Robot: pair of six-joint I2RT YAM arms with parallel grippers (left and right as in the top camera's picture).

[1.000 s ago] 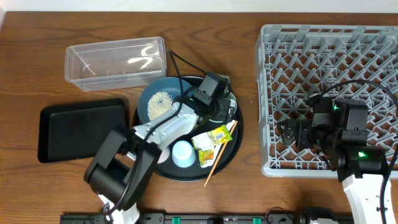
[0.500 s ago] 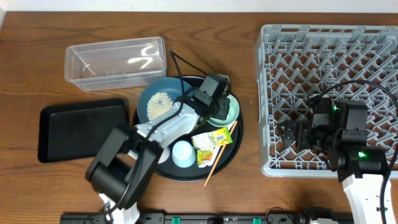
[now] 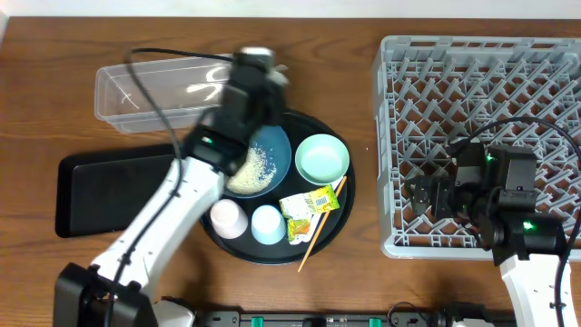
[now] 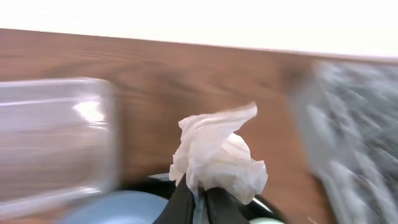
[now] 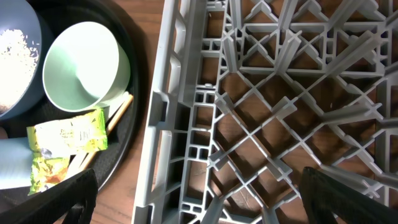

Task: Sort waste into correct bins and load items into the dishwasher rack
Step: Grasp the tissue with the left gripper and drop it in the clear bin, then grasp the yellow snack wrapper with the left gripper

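My left gripper (image 4: 200, 198) pinches the tissue (image 4: 217, 155) beside the tub (image 3: 154, 91), upper left, ready for binning; my right gripper (image 3: 427, 195) hangs open over the rack (image 3: 472, 82).

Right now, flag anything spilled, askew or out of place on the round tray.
Nothing is spilled or broken. The chopstick lies slanted, partly under the wrapper, its lower tip poking past the rim of the round tray. Loose rice sits heaped in the dark-blue dish.
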